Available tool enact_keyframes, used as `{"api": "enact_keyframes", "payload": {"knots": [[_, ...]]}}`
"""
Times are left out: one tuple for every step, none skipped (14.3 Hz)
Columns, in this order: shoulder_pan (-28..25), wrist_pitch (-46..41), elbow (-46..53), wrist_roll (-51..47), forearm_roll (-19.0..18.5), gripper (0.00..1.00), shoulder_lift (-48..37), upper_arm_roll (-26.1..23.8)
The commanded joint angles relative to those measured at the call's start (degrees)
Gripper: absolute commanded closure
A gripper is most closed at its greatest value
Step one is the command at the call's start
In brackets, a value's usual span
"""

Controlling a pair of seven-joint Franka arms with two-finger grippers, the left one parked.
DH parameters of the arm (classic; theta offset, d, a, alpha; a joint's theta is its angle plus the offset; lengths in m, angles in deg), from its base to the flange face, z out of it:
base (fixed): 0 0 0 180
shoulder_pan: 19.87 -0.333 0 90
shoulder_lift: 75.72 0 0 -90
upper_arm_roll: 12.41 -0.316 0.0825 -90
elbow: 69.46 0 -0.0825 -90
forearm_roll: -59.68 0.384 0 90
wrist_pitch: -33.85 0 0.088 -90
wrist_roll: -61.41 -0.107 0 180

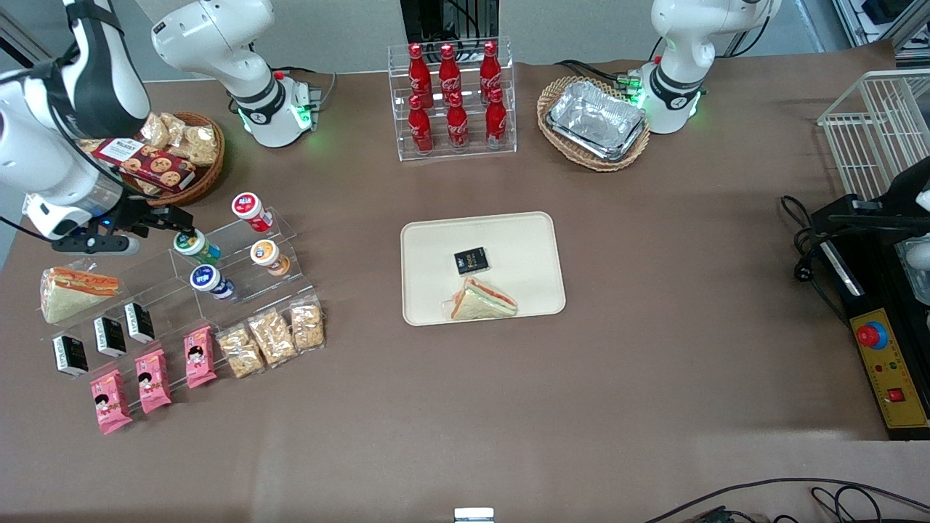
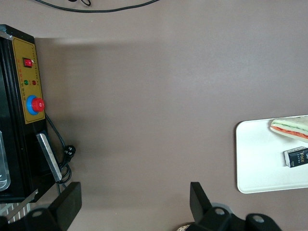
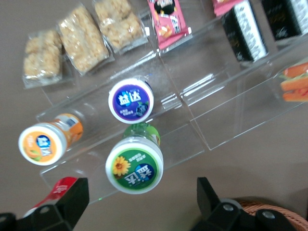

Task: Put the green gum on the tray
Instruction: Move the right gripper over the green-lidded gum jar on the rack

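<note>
Green gum (image 3: 135, 166): small bottle with a green body and a white lid bearing a green-and-yellow label; it sits on a step of the clear stepped stand (image 1: 240, 272), at the working arm's end of the worktop (image 1: 581, 378); seen too from the front (image 1: 196, 245)
Tool (image 3: 139, 202) (image 1: 168, 218): hangs just above the green gum with its two dark fingers (image 3: 65, 204) spread wide, one to each side of the lid and not touching it; it holds nothing; in the front view it shows just beside the gum
Neighbours on the stand: blue-lidded bottle (image 3: 131, 100) one step nearer the front camera than the green gum; orange-lidded bottle (image 3: 45, 140) beside it; red-lidded bottle (image 1: 251, 209) on the same step as the green gum
Tray (image 1: 508, 240): flat cream rectangle with rounded corners, at mid-worktop, well apart from the stand; it carries a wrapped sandwich (image 1: 481, 301) and a small black packet (image 1: 471, 261)
Around the stand: bags of puffed snacks (image 1: 272, 335), pink packets (image 1: 152, 378) and small black cartons (image 1: 109, 335), all nearer the front camera than the green gum
</note>
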Motion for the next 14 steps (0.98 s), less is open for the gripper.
{"api": "enact_keyframes", "payload": {"knots": [[0.5, 3.5, -3.6, -0.5, -1.1, 0.0, -1.0, -0.1], [0.5, 4.3, -4.3, -0.5, -1.0, 0.0, -0.9, -0.1], [0.5, 5.2, -5.2, -0.6, -0.9, 0.0, -0.8, -0.1], [0.5, 6.4, -6.0, -0.6, -0.9, 0.0, -0.7, -0.1], [0.5, 7.2, -6.5, -0.9, -0.9, 0.0, -0.4, -0.1], [0.5, 7.5, -6.5, -1.0, -0.9, 0.01, 0.1, -0.1], [0.5, 7.7, -6.5, -1.0, -0.9, 0.02, 0.6, -0.1], [0.5, 7.7, -6.5, -1.2, -0.8, 0.06, 0.7, -0.1], [0.5, 7.8, -6.5, -1.6, -0.8, 0.16, 0.7, -0.1], [0.6, 7.8, -6.7, -1.5, -0.8, 0.29, 0.7, -0.1], [0.6, 7.9, -6.8, -1.5, -0.8, 0.44, 0.7, -0.1], [0.6, 7.9, -6.7, -1.6, -0.7, 0.64, 1.0, -0.1], [0.6, 7.9, -6.6, -1.6, -0.5, 0.78, 1.3, -0.1], [0.7, 7.9, -6.5, -1.5, -0.4, 0.85, 1.3, 0.0]]}}
